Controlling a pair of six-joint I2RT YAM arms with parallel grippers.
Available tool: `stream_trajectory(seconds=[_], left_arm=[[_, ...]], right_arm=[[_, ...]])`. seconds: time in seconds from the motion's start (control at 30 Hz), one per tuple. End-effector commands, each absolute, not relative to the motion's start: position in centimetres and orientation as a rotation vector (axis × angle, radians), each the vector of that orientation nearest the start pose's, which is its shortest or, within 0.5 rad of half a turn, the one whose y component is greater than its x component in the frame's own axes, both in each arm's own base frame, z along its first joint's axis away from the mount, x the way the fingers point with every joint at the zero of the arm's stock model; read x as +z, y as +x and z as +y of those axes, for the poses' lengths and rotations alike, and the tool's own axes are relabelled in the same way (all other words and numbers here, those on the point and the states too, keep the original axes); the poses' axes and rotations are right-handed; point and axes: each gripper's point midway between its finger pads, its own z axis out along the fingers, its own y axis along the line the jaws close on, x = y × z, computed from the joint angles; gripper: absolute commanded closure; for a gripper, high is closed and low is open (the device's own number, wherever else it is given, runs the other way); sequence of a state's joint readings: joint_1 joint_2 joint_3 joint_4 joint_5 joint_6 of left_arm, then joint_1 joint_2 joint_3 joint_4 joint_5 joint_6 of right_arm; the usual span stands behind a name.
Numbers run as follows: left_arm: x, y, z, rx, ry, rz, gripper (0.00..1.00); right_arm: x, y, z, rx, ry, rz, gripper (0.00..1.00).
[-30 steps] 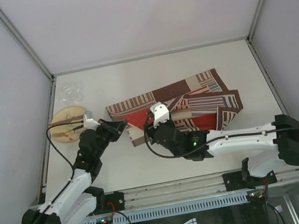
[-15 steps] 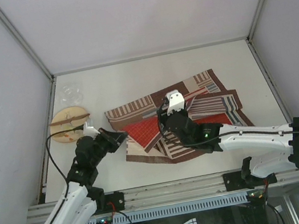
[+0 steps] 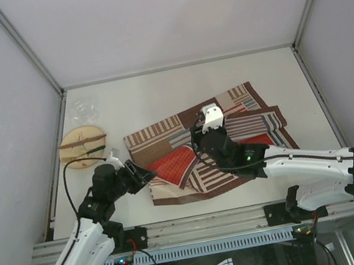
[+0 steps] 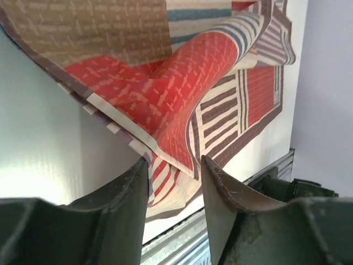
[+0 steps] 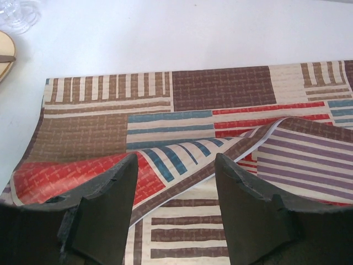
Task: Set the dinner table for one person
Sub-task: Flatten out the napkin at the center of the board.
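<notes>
The dinner table (image 3: 157,95) is a white top with a red, brown and blue striped placemat (image 3: 232,136) lying on it, partly folded over itself. A red flap (image 4: 187,94) curls up at the mat's near left. My left gripper (image 3: 145,174) sits at that near-left corner. Its jaws are open (image 4: 174,160), and the mat's edge lies just beyond the tips, with nothing between them. My right gripper (image 3: 197,139) hovers over the mat's middle, open (image 5: 175,157) and empty, above the folded edge (image 5: 220,160).
A round wooden plate (image 3: 82,148) with cutlery on it lies at the table's left edge, and a clear glass (image 3: 84,110) stands behind it. Both show at the top left of the right wrist view, plate (image 5: 4,52) and glass (image 5: 16,11). Aluminium rail (image 3: 247,216) runs along the near edge.
My left gripper pulled the mat's corner toward the near edge, then opened and let it go. The right gripper moved right and farther back. The mat's left half spread out flatter.
</notes>
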State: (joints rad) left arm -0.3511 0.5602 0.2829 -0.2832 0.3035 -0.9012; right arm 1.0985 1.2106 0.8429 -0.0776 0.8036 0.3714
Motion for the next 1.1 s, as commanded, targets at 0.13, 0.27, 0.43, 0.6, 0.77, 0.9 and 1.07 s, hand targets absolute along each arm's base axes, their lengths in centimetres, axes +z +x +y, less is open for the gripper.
stream_trajectory(seconds=[0.13, 0.27, 0.43, 0.6, 0.77, 0.9, 1.07], left_arm=[[14.1, 17.8, -17.0, -1.096, -0.253, 2.252, 0.46], [13.8, 16.9, -17.1, -1.109, -0.219, 2.279, 0.46], [12.6, 15.3, -17.2, -1.136, -0.203, 2.340, 0.46], [13.1, 14.4, -16.6, -1.123, -0.213, 2.330, 0.45], [16.2, 14.2, -16.0, -1.090, -0.202, 2.290, 0.45], [19.5, 14.1, -15.8, -1.084, -0.178, 2.245, 0.45], [22.9, 13.5, -15.2, -1.064, -0.146, 2.212, 0.45]], right_arm=[[20.5, 26.9, 24.5, 0.196, -0.109, 1.880, 0.42], [20.2, 27.2, 24.3, 0.195, -0.096, 1.892, 0.42], [19.8, 27.6, 24.1, 0.204, -0.083, 1.907, 0.42], [20.0, 27.9, 23.8, 0.208, -0.074, 1.906, 0.43], [20.1, 28.2, 23.7, 0.216, -0.061, 1.905, 0.43], [19.9, 28.3, 23.6, 0.216, -0.052, 1.912, 0.43], [19.4, 28.5, 23.4, 0.209, -0.037, 1.927, 0.43]])
